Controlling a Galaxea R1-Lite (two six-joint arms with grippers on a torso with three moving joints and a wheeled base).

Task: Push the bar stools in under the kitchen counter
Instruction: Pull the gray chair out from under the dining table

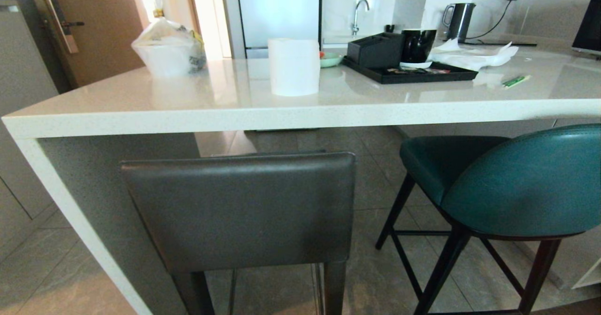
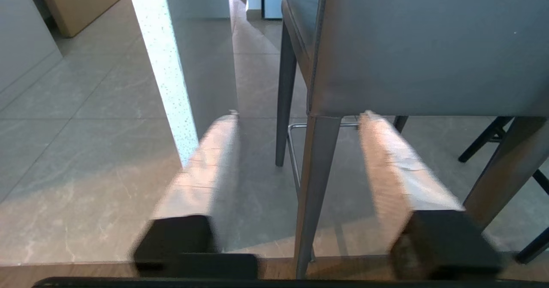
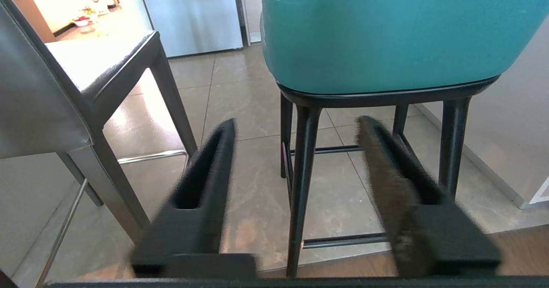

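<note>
Standing upright, grey stool [image 1: 239, 207] and teal stool [image 1: 526, 183], backs toward camera, both end effectors wide.

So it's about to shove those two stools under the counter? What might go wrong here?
Three risks, judging from how things stand:
1. The grey stool has a tall square back close under the white counter edge; it might knock the slab.
2. The teal stool stands on thin black legs and may tip or swivel if pushed high or off-centre.
3. The open left claw points at a grey stool leg and might snag it.
</note>
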